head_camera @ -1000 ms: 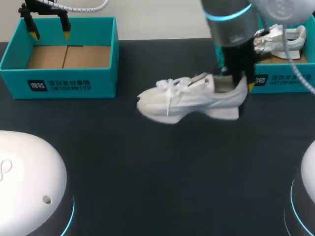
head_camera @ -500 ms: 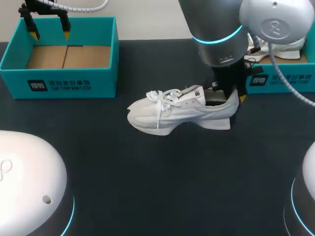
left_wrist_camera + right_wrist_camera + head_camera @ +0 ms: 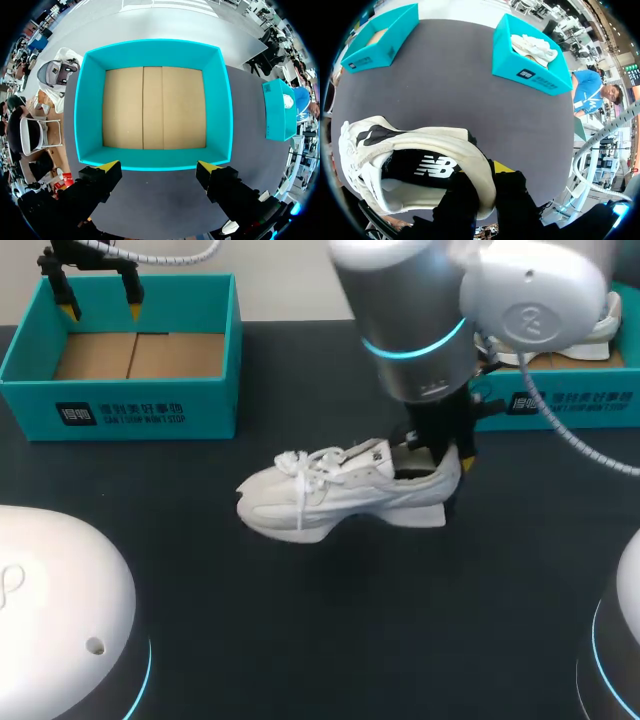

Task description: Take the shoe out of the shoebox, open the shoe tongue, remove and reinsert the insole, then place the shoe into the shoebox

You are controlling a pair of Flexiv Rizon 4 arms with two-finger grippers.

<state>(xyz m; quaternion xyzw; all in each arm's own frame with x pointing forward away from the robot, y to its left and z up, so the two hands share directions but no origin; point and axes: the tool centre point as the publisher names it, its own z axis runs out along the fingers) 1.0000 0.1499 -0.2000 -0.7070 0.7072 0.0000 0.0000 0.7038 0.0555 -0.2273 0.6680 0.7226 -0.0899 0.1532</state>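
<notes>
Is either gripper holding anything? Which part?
Right gripper is shut on the white sneaker at its heel collar, one finger inside the opening. Left gripper is open, holding nothing.

White shoe (image 3: 330, 490) of matt cloth; shoebox (image 3: 130, 405) teal card, brown cardboard inside; table (image 3: 300, 630) dark, matt.

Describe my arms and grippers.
The right arm is a thick silver cylinder with a glowing cyan ring and a white rounded joint cap bearing a logo; a grey cable trails beside it. Left gripper and right gripper have black fingers with yellow tips; a white cable feeds the left.
</notes>
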